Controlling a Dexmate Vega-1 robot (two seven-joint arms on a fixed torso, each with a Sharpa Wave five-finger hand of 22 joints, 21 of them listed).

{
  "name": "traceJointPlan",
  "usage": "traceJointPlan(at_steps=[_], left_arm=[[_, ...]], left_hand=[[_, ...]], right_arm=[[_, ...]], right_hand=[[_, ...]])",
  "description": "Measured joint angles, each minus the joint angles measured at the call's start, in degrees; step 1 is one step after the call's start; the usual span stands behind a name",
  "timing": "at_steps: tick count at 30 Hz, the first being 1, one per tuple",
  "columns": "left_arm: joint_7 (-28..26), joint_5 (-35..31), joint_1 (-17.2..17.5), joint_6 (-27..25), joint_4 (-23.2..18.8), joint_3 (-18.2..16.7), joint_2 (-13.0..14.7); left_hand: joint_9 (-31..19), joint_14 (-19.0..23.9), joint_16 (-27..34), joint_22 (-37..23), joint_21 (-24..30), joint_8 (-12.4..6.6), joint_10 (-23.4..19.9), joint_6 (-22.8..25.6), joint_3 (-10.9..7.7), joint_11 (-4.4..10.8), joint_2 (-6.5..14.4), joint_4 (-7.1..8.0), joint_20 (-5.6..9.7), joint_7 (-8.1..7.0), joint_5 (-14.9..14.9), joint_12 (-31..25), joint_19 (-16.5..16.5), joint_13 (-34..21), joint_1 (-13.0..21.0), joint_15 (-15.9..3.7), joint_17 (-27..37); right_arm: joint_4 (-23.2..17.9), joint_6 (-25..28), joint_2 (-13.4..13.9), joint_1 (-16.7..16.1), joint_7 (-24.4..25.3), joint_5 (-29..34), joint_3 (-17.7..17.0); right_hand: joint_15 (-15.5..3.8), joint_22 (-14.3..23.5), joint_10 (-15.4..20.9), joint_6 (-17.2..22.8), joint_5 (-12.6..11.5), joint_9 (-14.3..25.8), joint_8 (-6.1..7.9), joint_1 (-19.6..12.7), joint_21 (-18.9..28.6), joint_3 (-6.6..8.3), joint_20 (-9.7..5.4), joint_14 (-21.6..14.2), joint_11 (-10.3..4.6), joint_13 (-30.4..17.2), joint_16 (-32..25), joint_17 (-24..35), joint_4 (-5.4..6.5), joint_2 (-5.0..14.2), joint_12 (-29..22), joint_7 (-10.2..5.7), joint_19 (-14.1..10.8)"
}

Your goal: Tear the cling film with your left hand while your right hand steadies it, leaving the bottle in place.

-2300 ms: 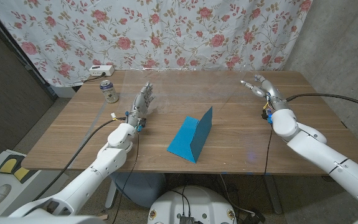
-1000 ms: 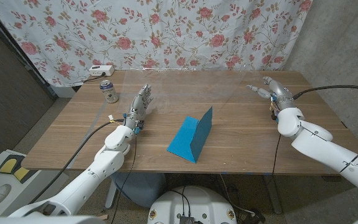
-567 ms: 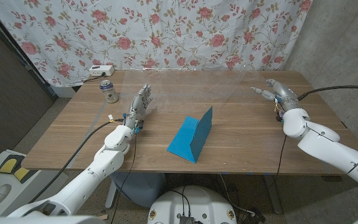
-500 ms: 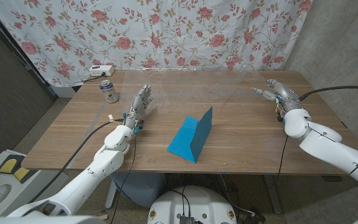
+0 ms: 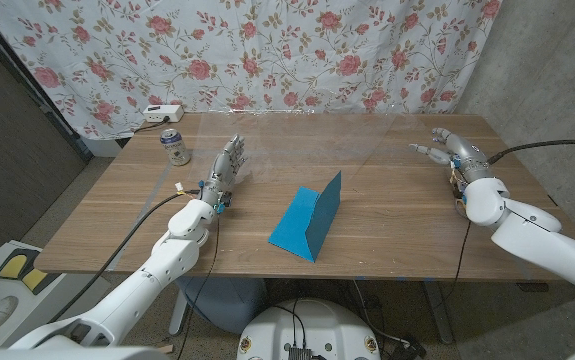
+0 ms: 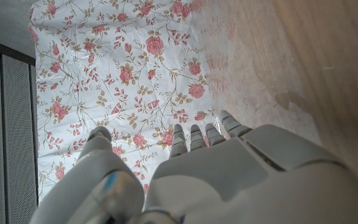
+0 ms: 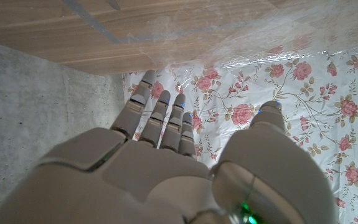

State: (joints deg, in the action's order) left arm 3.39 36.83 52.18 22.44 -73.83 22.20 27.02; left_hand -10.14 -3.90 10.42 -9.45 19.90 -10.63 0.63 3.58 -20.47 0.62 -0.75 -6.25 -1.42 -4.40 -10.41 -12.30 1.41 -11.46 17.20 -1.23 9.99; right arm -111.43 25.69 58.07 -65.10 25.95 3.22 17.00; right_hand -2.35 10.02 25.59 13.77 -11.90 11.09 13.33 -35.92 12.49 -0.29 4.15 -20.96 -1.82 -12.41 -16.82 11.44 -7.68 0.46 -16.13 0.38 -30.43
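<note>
A blue wedge-shaped cling film box (image 5: pixel 308 222) stands in the middle of the wooden table (image 5: pixel 387 230). A faint clear film (image 5: pixel 367 140) stretches from its top edge toward the table's far side; its crinkled edge (image 7: pixel 228 37) lies along the table's back. A small can (image 5: pixel 175 147) stands upright at the far left. My left hand (image 5: pixel 226 169) stays left of the box, fingers apart and pointing up, holding nothing. My right hand (image 5: pixel 449 146) hovers at the far right of the table, fingers spread, empty and well clear of the box. The wrist views look along the palms of my left hand (image 6: pixel 228 168) and right hand (image 7: pixel 166 155).
A white power strip (image 5: pixel 162 111) lies at the table's back left corner near the can. A floral curtain (image 5: pixel 267 50) hangs behind the table and a grey wall (image 5: pixel 557 70) stands to the right. Bare wood shows on both sides of the box.
My right hand has drifted rightward, away from the table's middle and the film. The left hand, box and can have not moved.
</note>
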Motion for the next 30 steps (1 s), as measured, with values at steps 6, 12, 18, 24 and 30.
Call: traceJointPlan(at_steps=[6, 12, 18, 24, 30], left_arm=[[0.34, 0.07, -0.29, -0.03, 0.38, 0.12, -0.16], [0.48, 0.08, -0.31, -0.02, 0.51, 0.16, -0.20], [0.44, 0.08, -0.16, -0.04, 0.44, 0.15, -0.02], [0.19, 0.04, 0.08, -0.19, 0.04, 0.06, 0.27], [0.19, 0.04, 0.25, -0.19, -0.20, 0.02, 0.42]], left_hand=[[0.00, 0.00, 0.00, 0.00, -0.21, 0.00, 0.00, 0.00, 0.00, 0.00, 0.00, 0.00, 0.30, 0.00, 0.00, 0.00, -0.30, 0.00, 0.00, 0.00, 0.00], [0.00, 0.00, 0.00, 0.00, -0.21, 0.00, 0.00, 0.00, 0.00, 0.00, 0.23, 0.00, 0.29, 0.00, 0.00, 0.00, -0.29, -0.01, -0.23, 0.00, 0.00], [0.00, 0.00, 0.00, 0.00, -0.42, 0.00, 0.00, 0.00, 0.00, 0.00, 0.22, 0.00, 0.29, 0.00, 0.00, 0.00, -0.29, -0.01, -0.23, 0.00, 0.00], [0.00, 0.01, 0.00, 0.00, -0.65, 0.00, 0.00, 0.00, 0.00, 0.00, 0.22, 0.00, 0.29, 0.00, 0.00, 0.00, -0.29, -0.01, -0.23, 0.00, 0.00], [0.00, 0.01, 0.00, 0.00, -0.65, 0.00, 0.00, 0.00, 0.00, 0.00, 0.22, 0.00, 0.29, 0.00, 0.00, 0.00, -0.29, -0.01, -0.23, 0.00, 0.00]], right_arm=[[0.32, -0.17, 0.01, -0.73, 1.28, 0.39, -0.55], [0.61, 0.73, 0.08, -1.25, 1.59, 0.53, -1.20], [0.76, 2.63, 0.27, -1.31, 1.58, 1.11, -1.26], [0.88, 4.24, 0.37, -1.30, 1.14, 1.47, -1.21], [0.88, 5.88, 0.37, -1.30, 0.46, 1.72, -1.21]], right_hand=[[-0.12, 0.00, 2.54, 2.98, 0.00, -0.18, 0.50, -0.23, 0.65, 0.07, -0.57, -2.13, 0.14, 0.20, -0.39, 0.00, -0.06, -0.23, 0.00, 0.74, -2.60], [-0.20, 0.00, 2.62, 3.24, 0.00, -0.17, 0.50, -0.53, 0.65, 0.07, -0.59, -2.67, 0.05, 0.44, -0.40, 0.00, -0.06, 0.08, 0.00, 0.46, -3.02], [-0.18, -0.01, 2.80, 2.81, 0.00, -0.17, 0.26, -0.75, 0.87, 0.07, -0.88, -3.84, 0.48, 0.45, -0.84, 0.17, -0.06, -0.14, 0.00, 1.28, -4.17], [-0.23, -0.01, 2.71, 2.37, -0.10, -0.17, -0.29, -0.99, 1.68, 0.06, -2.36, -4.29, 0.57, 0.68, -0.85, 0.16, -0.06, -0.34, 0.66, 1.70, -7.51], [-0.29, 0.26, 3.08, 1.79, -0.45, -0.17, -0.63, -1.51, 1.98, 0.23, -3.34, -5.17, 0.94, 0.70, -1.21, 0.16, 0.11, -0.45, 1.14, 2.32, -9.47]])
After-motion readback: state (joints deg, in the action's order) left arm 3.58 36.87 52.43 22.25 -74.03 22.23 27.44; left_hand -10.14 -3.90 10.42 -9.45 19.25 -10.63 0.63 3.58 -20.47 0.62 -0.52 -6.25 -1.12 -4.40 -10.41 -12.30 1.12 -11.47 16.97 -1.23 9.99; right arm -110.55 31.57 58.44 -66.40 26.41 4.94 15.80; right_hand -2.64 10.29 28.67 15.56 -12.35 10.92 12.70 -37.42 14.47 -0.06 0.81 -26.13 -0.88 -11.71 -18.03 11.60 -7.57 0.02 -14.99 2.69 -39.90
